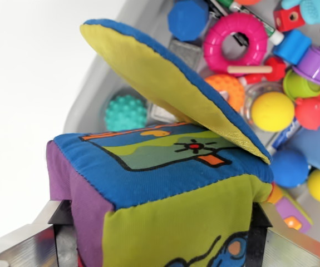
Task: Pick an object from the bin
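Observation:
A soft fabric cube [165, 194] fills the lower middle of the wrist view, with blue, purple and yellow-green faces and a printed picture on top. A yellow and blue flap [165, 83] stands open from its top. My gripper [165, 245] is shut on the cube: metal fingers [32, 245] press its purple side at the view's left and its yellow side at the view's right. The cube hangs above the grey bin [93, 94], which lies behind it.
The bin holds several toys: a pink ring [235, 41], a teal bumpy ball [125, 113], a yellow ball [272, 111], an orange bumpy ball [229, 89], a blue ball [289, 167], a purple cup [315, 64]. White surface lies at the view's left.

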Controlling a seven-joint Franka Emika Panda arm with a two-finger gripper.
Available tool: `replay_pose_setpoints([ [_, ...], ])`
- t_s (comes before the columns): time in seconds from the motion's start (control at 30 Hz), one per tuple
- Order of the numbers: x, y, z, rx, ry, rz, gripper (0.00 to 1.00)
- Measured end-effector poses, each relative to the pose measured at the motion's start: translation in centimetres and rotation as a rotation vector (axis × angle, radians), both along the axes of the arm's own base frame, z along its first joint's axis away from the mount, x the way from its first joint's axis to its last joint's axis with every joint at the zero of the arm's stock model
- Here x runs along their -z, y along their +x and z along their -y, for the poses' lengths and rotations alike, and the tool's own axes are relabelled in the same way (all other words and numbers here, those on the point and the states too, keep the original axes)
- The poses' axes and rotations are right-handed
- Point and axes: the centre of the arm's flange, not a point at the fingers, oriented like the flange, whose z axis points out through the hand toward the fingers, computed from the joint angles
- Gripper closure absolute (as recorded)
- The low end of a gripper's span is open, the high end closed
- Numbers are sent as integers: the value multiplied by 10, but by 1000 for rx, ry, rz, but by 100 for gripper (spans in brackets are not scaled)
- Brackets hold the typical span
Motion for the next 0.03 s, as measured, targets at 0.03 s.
replay_pose_setpoints([
  [0.03,0,0,0,0,0,0,100],
])
